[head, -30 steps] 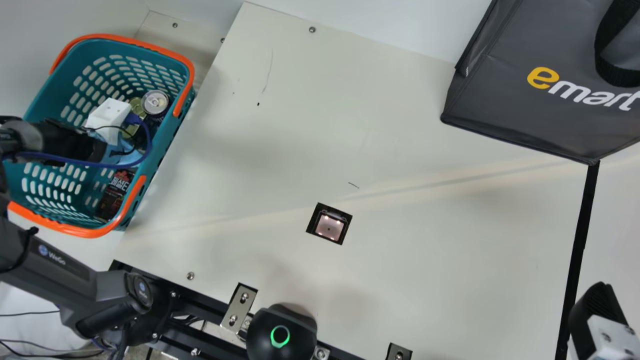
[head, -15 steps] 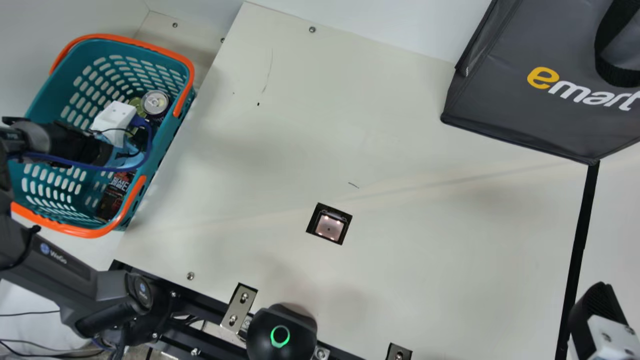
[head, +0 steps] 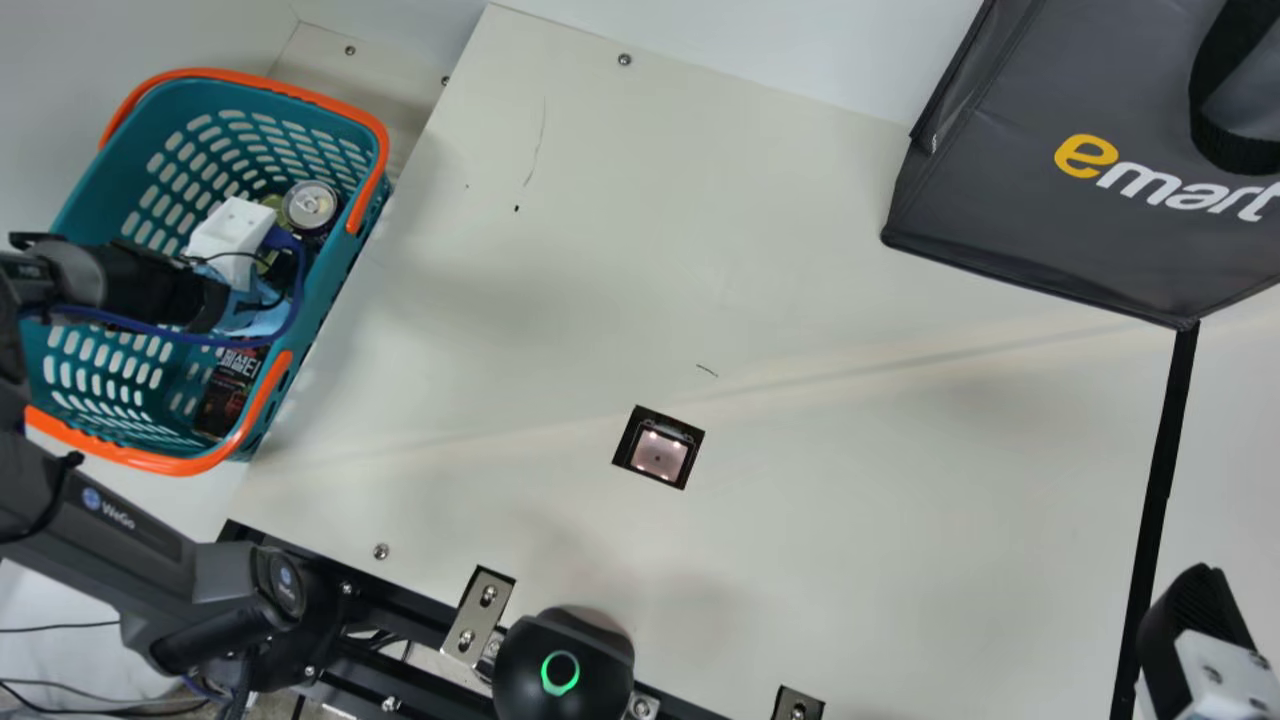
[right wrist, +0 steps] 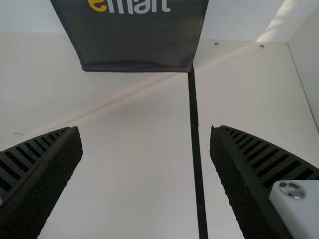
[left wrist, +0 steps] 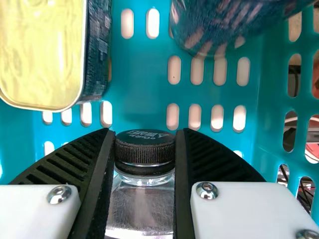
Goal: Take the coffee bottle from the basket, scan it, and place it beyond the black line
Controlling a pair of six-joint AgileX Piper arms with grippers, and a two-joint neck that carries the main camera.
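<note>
My left claw [head: 226, 240] pinches the bottle [left wrist: 142, 206] by its black cap [left wrist: 144, 149], the basket [head: 255, 85] around them both and a yellow-topped tin [left wrist: 42, 55] near the claw. My right claw [head: 1195, 620] is spread, beside the black line [head: 1162, 470].

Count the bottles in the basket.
1 visible: the black-capped bottle, between the left jaws, inside the basket. Others may be hidden beneath the left arm.

The grey left arm [head: 100, 512] has a blue cable [head: 299, 270], 2 white blocks [left wrist: 249, 209], silver screws [left wrist: 207, 190].
</note>
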